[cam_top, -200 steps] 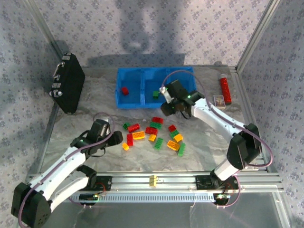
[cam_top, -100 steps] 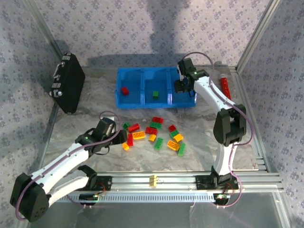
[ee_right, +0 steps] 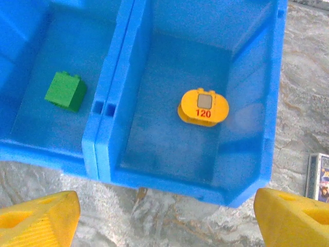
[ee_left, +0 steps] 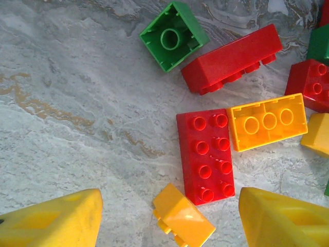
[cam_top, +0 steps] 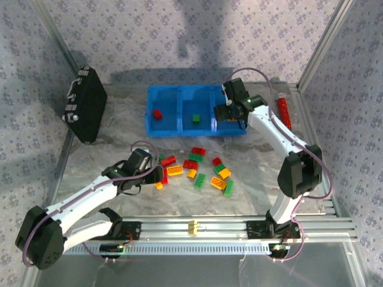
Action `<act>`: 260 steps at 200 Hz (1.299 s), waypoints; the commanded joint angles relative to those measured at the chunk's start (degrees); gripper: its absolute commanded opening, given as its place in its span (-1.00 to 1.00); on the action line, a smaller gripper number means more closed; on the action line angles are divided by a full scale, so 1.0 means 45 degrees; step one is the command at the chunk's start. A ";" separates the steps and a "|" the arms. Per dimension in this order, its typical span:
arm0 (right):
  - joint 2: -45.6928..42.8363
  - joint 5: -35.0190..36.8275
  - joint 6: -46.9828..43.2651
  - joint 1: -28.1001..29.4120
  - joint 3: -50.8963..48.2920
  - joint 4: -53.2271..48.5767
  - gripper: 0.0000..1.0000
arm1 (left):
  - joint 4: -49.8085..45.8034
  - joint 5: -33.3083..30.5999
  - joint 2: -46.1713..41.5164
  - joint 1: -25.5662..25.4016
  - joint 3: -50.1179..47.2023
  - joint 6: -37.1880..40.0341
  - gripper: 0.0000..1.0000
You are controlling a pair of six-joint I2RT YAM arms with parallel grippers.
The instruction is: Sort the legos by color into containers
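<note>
Right wrist view: "120" in red is read on an orange oval plastic piece (ee_right: 203,107), w/ a grey square set above the digits. It lies flat in the R compartment of the bright blue rectangular plastic bin (ee_right: 110,77). Print on a small card box (ee_right: 320,177), on the marbled grey table (ee_right: 303,77) just R of the bin, can't be read. 1 green plastic brick (ee_right: 65,91) is seen in the mid compartment. 1 red plastic brick (cam_top: 157,113) sits in the L compartment, per top view. Right gripper (ee_right: 164,218) is held above the bin's near wall, yellow fingers spread wide, nothing betw. them.

Loose red, green & orange legos (cam_top: 197,167) are scattered on the table in front of the bin. Left gripper (ee_left: 167,221) hangs low over them, fingers apart, nothing gripped. A small orange brick (ee_left: 182,216) & the end of a red 8-stud brick (ee_left: 205,157) lie betw. its fingers. An orange-yellow brick (ee_left: 267,122), underside up, touches the 8-stud brick's side. A black hard case (cam_top: 85,112) stands at far L; a red cylinder tube (cam_top: 283,112) lies R of the bin.
</note>
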 commanded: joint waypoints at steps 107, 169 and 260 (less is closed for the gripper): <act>-0.2560 -0.0467 0.0755 0.0909 -0.3643 0.1362 0.69 | 0.0994 0.0280 0.3378 -0.0643 0.1512 0.0365 0.39; -0.3148 -0.0463 0.0936 0.0699 -0.4458 0.1669 0.66 | 0.0764 0.0315 0.4888 -0.0747 0.2124 0.0754 0.26; -0.3575 -0.0748 0.1249 0.0409 -0.5707 0.2117 0.63 | 0.0282 0.0005 0.5382 -0.0799 0.2065 0.0811 -0.01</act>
